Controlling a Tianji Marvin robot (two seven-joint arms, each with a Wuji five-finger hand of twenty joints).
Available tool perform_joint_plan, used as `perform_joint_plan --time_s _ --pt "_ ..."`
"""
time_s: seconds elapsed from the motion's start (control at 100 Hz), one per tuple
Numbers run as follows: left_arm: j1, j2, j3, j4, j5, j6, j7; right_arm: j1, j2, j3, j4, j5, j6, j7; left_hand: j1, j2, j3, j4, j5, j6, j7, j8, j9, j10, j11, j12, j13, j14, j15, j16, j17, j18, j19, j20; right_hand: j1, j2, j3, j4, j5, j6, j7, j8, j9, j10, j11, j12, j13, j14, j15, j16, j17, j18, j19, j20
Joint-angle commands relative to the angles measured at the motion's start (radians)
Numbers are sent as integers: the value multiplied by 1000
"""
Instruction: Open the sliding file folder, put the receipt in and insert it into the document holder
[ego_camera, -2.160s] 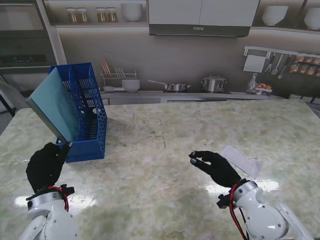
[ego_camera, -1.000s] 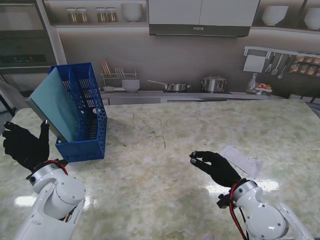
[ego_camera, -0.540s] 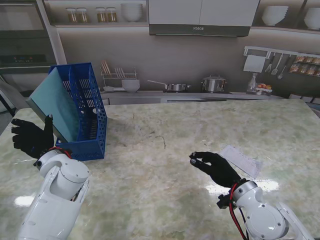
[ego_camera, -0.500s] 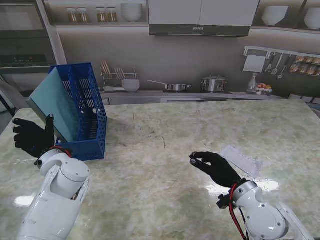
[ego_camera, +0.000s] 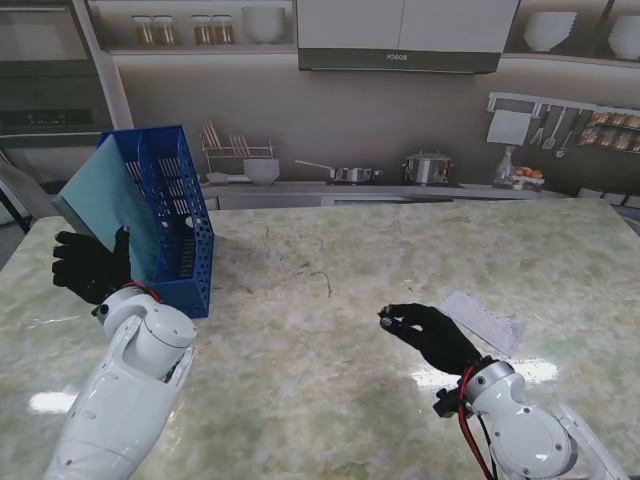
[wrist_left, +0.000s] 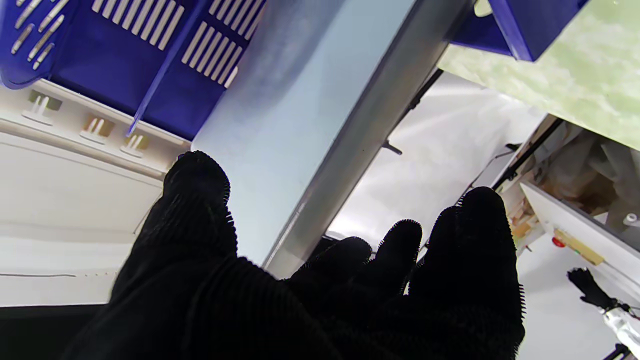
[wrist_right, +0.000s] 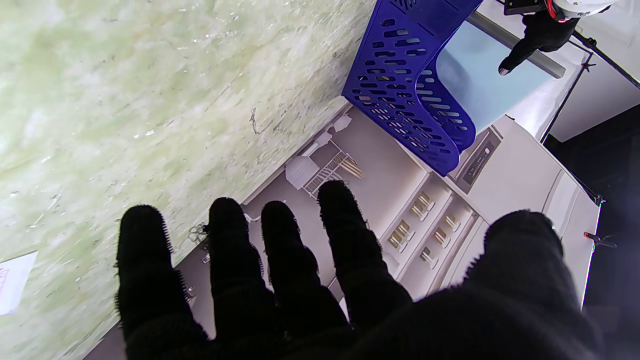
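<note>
A light blue sliding file folder (ego_camera: 105, 205) with a grey spine leans out of the blue document holder (ego_camera: 175, 220) at the far left of the table. My left hand (ego_camera: 90, 265) is raised beside the folder's lower edge with its fingers spread. In the left wrist view the thumb (wrist_left: 195, 200) lies over the folder's blue face (wrist_left: 280, 115) and the fingers (wrist_left: 450, 240) reach past the grey spine (wrist_left: 360, 130); no grasp shows. My right hand (ego_camera: 430, 335) hovers open over the table. The white receipt (ego_camera: 490, 318) lies flat just right of it.
The marble table (ego_camera: 320, 290) stretches between the two hands. Its left edge runs close behind my left hand. A kitchen counter with a dish rack (ego_camera: 240, 160) and a pot (ego_camera: 428, 168) stands beyond the table's far edge.
My left hand has swung from near the holder's base out to the left, then forward and rightward to the folder's lower edge. The right hand and the receipt have not moved.
</note>
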Motion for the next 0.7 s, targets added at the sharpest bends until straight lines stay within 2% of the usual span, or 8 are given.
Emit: perform_joint_plan --time_s 0.0,0.27,0.37,0.43,0.59,0.69 --pt "-16 -3 8 -2 -2 5 -17 -5 0 -4 -3 3 5 5 26 19 -3 2 15 24 -7 7 4 -32 18 3 -10 50 25 13 9 -102 24 -17 0 -17 -6 -13 22 1 -3 -6 12 -31 7 -7 18 -26 7 -11 3 24 -7 21" --pt "-63 -13 27 53 -15 9 -1 -5 0 -2 -3 5 8 7 76 9 12 7 53 38 -2 10 32 -14 59 3 31 58 68 35 66 -114 51 -6 -1 -16 -7 -13 22 2 -4 -5 12 -18 8 -9 19 -20 8 -12 4 25 -7 22" --pt "-77 -18 32 73 -18 8 15 -4 0 -2 -2 6 8 8 114 -2 27 10 84 39 7 13 59 -8 88 9 62 70 96 50 118 -110 73 4 -1 -16 -7 -13 22 3 -4 -5 12 -15 7 -10 20 -18 8 -12 4 25 -7 22" --pt "-83 -20 33 81 -19 12 17 -4 0 -2 -1 7 9 8 138 -3 37 12 100 33 10 17 69 -12 108 15 81 70 117 64 145 -130 86 11 0 -16 -6 -13 24 4 -4 -5 14 -15 8 -10 20 -19 9 -12 4 26 -7 22" --pt "-108 -31 38 122 -24 3 63 -3 0 -1 -2 8 12 9 206 -23 79 20 167 21 35 38 124 -15 178 50 159 85 185 107 262 -157 148 32 -1 -16 -6 -13 26 6 -3 -4 16 -12 8 -10 21 -17 10 -12 5 26 -7 22" --pt "-125 -42 40 156 -31 -15 110 -3 1 -1 -2 9 11 11 233 -39 121 25 223 6 61 73 179 -25 243 91 238 104 245 150 367 -175 221 42 0 -16 -6 -13 29 6 -2 -3 16 -11 8 -10 23 -17 10 -12 6 25 -7 22"
